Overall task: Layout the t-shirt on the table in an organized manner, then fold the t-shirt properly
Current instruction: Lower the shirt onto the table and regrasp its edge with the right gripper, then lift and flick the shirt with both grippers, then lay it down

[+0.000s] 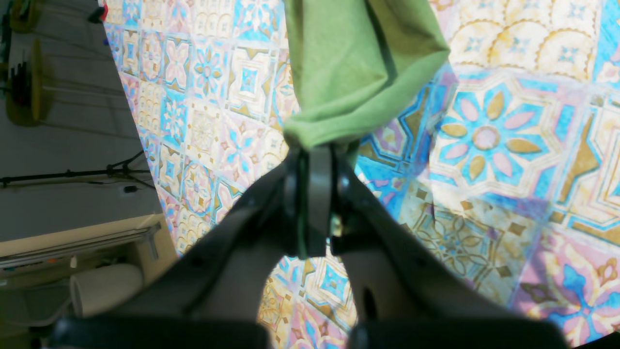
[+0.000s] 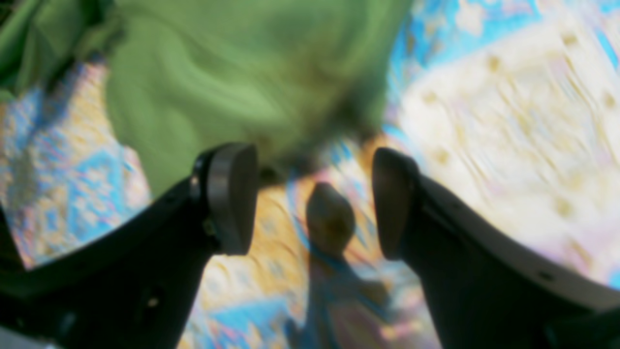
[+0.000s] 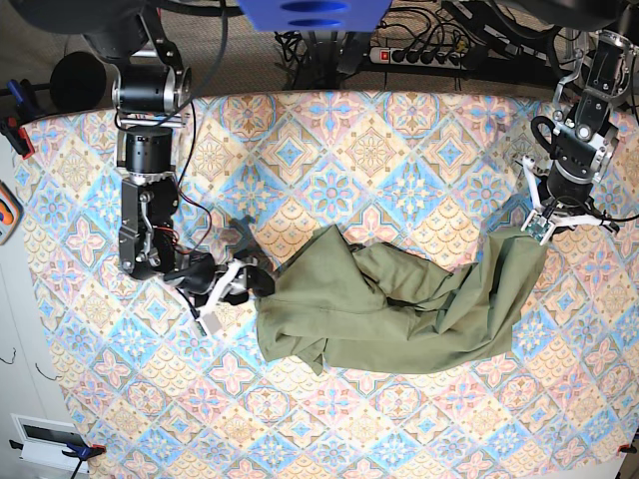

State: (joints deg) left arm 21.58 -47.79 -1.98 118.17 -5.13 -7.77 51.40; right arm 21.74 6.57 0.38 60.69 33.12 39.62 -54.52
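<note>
Two grippers are shown at opposite ends of the olive-green t-shirt [image 3: 389, 309], which lies crumpled across the middle of the patterned table [image 3: 379, 140]. Nearest the right wrist camera, the right gripper [image 2: 315, 198] is seen with its jaws spread wide and nothing between them; the cloth's edge lies just beyond the fingertips, blurred. In the left wrist view, the left gripper [image 1: 315, 160] is clamped on a bunched corner of fabric, lifted clear of the tablecloth. In the base view, the garment is stretched from the right gripper [image 3: 245, 282] toward the raised left gripper [image 3: 544, 225], with deep folds and an overlapped layer at its centre; neither sleeves nor neckline can be made out. Several risks may be judged from this: a single-corner hold could let the shirt drag and twist rather than spread, the thin pinch could slip if pulled hard, and a regrasp by the open gripper could catch two layers, so that the bunching is locked in.
</note>
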